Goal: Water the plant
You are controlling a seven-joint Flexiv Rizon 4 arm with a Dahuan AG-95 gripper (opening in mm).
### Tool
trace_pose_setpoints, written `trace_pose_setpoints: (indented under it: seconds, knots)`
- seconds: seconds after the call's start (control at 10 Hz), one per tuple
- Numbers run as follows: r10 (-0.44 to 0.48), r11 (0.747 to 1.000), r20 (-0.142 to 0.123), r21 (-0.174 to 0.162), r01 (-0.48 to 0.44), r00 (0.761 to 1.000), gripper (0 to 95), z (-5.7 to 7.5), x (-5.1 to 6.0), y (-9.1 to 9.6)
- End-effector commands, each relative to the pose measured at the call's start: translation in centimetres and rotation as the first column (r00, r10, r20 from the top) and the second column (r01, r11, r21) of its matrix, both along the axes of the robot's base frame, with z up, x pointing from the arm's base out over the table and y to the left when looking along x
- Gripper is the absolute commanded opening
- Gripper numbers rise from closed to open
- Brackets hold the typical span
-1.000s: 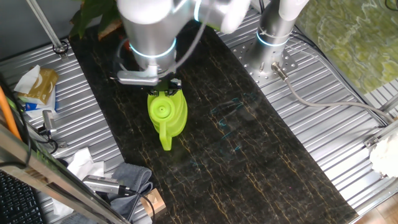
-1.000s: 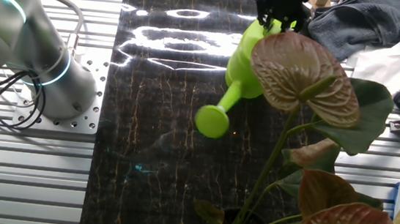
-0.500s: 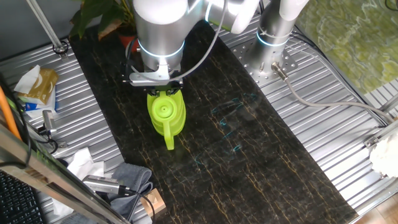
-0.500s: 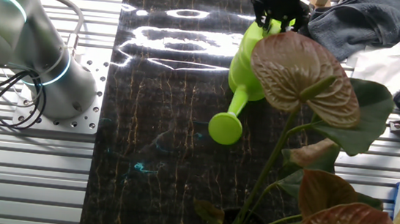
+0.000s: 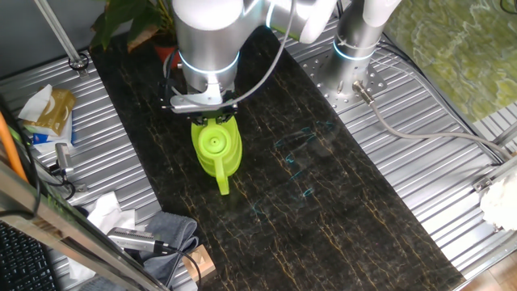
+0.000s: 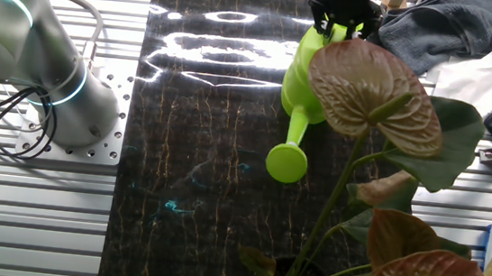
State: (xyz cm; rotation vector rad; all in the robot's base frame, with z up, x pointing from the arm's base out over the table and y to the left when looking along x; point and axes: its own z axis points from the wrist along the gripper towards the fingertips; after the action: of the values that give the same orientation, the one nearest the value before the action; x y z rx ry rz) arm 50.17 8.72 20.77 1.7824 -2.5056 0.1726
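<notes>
Black two-finger gripper (image 6: 340,20) grips the lime-green plastic watering can (image 5: 216,147) by its handle; the broad-leaved plant in an orange-red pot (image 6: 377,182) sits at the mat's far end. Risk: spout snags leaves, tipping the pot.

The arm reaches down from above the desk (image 5: 339,210), its thick silver wrist (image 5: 208,40) pointing straight downward. The tool (image 5: 212,112) hangs low under the wrist, its dark fingers (image 6: 338,13) closed around a lime-green handle (image 5: 215,120).
</notes>
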Motion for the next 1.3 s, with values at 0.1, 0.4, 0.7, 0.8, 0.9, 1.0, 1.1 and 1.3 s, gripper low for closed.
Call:
trace_pose_setpoints:
  seconds: [0.1, 0.4, 0.7, 0.8, 0.9, 1.0, 1.1, 1.3]
  knots:
    - [-0.012, 1.0, 0.005, 0.001, 0.012, 1.0, 0.0, 0.06, -0.01, 0.0]
    - [0.058, 0.998, 0.025, -0.005, -0.058, 0.998, 0.0, 0.06, -0.01, 0.0]
    - [0.145, 0.989, 0.029, -0.01, -0.145, 0.989, 0.0, 0.06, -0.01, 0.0]
    - [0.173, 0.985, 0.039, -0.014, -0.173, 0.984, 0.0, 0.06, -0.01, 0.0]
    - [0.197, 0.98, 0.046, -0.017, -0.196, 0.979, 0.0, 0.06, -0.01, 0.0]
    - [0.248, 0.969, 0.059, -0.023, -0.247, 0.967, 0.0, 0.06, -0.01, 0.0]
    - [0.281, 0.96, 0.065, -0.027, -0.28, 0.957, 0.0, 0.06, -0.01, 0.0]
    - [0.319, 0.948, 0.082, -0.02, -0.319, 0.944, 0.0, 0.06, -0.01, 0.0]
